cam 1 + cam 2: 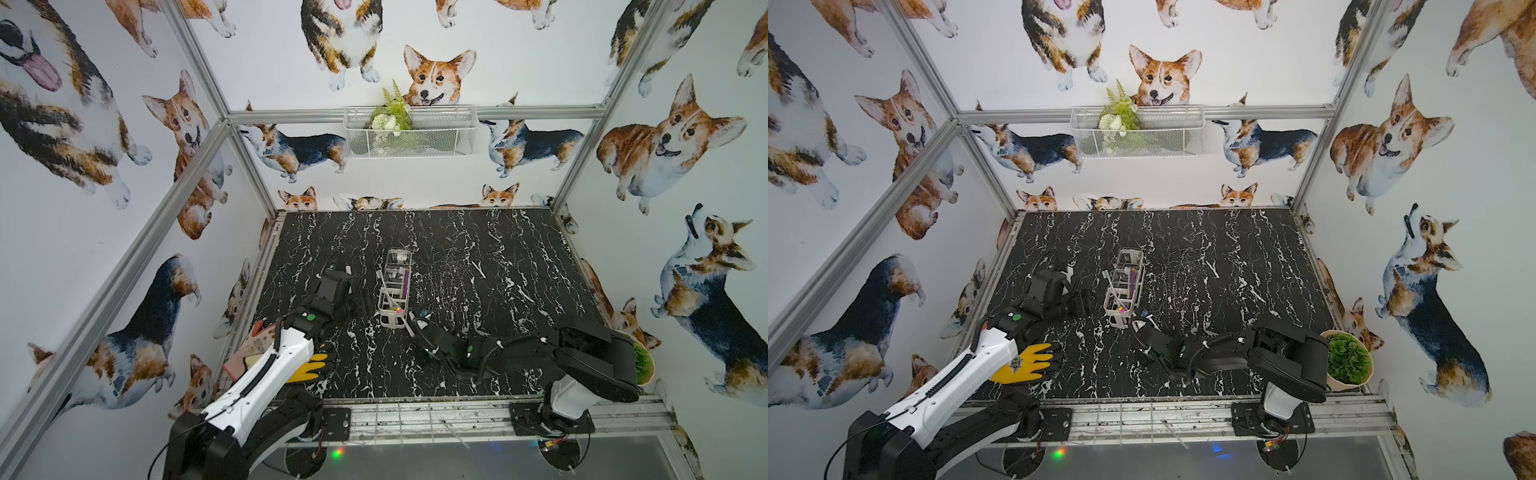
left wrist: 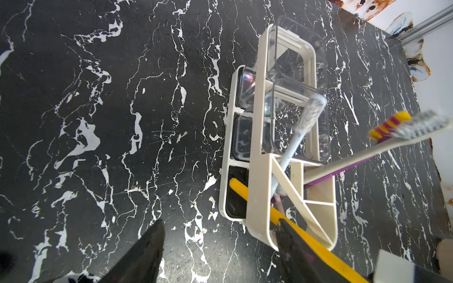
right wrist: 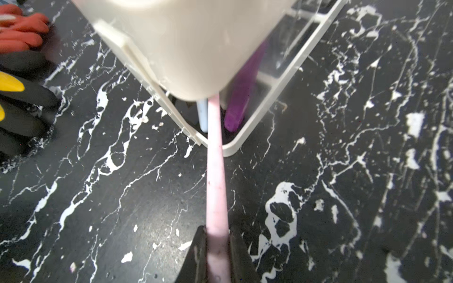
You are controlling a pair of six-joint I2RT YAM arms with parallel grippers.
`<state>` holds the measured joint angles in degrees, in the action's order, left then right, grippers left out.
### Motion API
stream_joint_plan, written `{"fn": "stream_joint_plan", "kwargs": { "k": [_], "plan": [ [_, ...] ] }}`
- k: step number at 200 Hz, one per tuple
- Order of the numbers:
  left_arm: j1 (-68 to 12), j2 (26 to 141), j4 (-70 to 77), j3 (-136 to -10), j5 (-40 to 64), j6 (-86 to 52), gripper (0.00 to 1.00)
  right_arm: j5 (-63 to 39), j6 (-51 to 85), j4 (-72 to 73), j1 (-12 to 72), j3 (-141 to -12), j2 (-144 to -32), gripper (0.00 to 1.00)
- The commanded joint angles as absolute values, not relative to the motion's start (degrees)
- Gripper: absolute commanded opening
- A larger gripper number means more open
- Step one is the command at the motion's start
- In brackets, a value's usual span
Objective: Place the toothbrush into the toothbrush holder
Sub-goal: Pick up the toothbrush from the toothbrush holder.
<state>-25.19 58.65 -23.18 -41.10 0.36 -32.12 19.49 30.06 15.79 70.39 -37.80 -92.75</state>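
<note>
The toothbrush holder (image 1: 390, 321) stands lengthwise near the middle of the bench (image 1: 498, 266), with other toothbrushes (image 2: 297, 137) in its front compartments. The left pincer (image 2: 218, 242) sits just left of it. The right pincer (image 3: 218, 245), before its front end, holds a toothbrush (image 3: 215, 176) reaching into that end. Gloves (image 1: 309, 368) lie at the front left corner, a plant pot (image 1: 1347, 359) at the front right.

Five toothbrushes are counted: a pink toothbrush (image 3: 215, 183), a light-blue toothbrush (image 2: 299, 137), a yellow toothbrush (image 2: 239, 186), a white toothbrush and a purple toothbrush (image 2: 367, 154). One toothbrush holder (image 2: 258, 196) is seen. Two gloves are found, a yellow glove (image 1: 1025, 361) and a reddish glove (image 3: 22, 36). One wire basket (image 1: 436, 141), one potted plant (image 1: 1347, 359) and two robot arms, left arm (image 1: 266, 374) and right arm (image 1: 590, 349), are counted.
</note>
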Motion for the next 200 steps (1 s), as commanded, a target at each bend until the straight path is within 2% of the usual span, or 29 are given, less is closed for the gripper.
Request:
{"fn": "stream_joint_plan", "kwargs": {
  "k": [1,130,200],
  "plan": [
    [-25.14,59.13,-22.38,-42.24,1.76,-32.39,0.73,21.93,27.37,21.77,70.39,-37.45,-92.37,0.08],
    [-25.17,62.62,-21.87,-48.25,4.06,-30.91,0.74,25.75,18.9,46.46,70.36,-32.3,-96.55,0.06],
    [-25.15,64.68,-20.98,-47.47,4.03,-31.49,0.74,24.46,22.47,41.98,70.34,-31.14,-96.71,0.06]
  ]
}}
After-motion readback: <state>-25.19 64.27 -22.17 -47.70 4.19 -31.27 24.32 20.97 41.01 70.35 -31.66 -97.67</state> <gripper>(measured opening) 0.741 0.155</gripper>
